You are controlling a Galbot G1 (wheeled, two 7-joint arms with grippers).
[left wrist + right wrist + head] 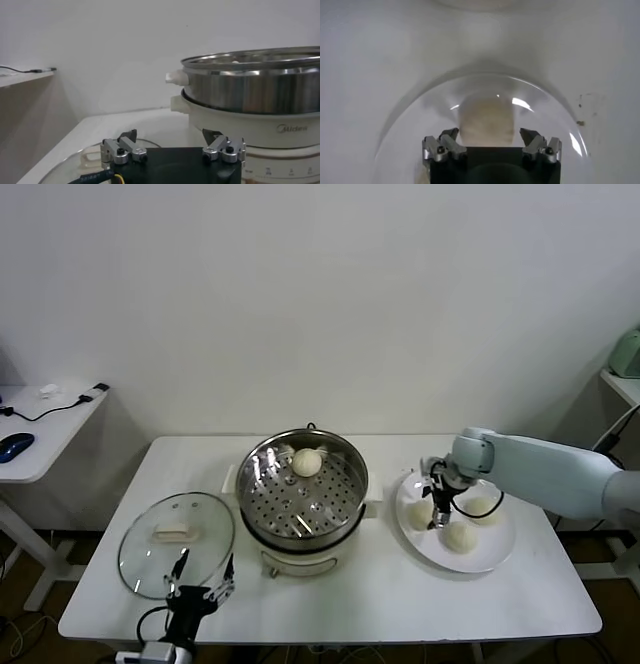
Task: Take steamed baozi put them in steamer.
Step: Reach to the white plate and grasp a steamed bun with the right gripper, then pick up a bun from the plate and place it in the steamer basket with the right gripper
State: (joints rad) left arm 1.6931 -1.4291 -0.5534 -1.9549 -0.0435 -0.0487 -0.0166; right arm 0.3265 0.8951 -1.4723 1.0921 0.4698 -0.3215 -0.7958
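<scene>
Where the white base of the steamer [260, 122] fills the right of the left wrist view, the grey word "Midea" can be read on its front, with a row of tiny markings below it too small to make out. In the head view the steamer [303, 484] stands at the centre of the white table [400, 594], one baozi [306, 462] lying on the perforated tray toward its far rim. Three more baozi sit on the white plate [490, 552] at centre right. The right gripper [440, 506] is lowered over the plate's left side, its fingers spread on either side of one bun [486, 120]; whether they touch it is hard to tell, and the gripper's body hides the bun's near edge. The left gripper [200, 584] waits at the lower left beside the glass lid [175, 544], fingers wide apart and holding nothing, its arm cut off by the frame edge.
</scene>
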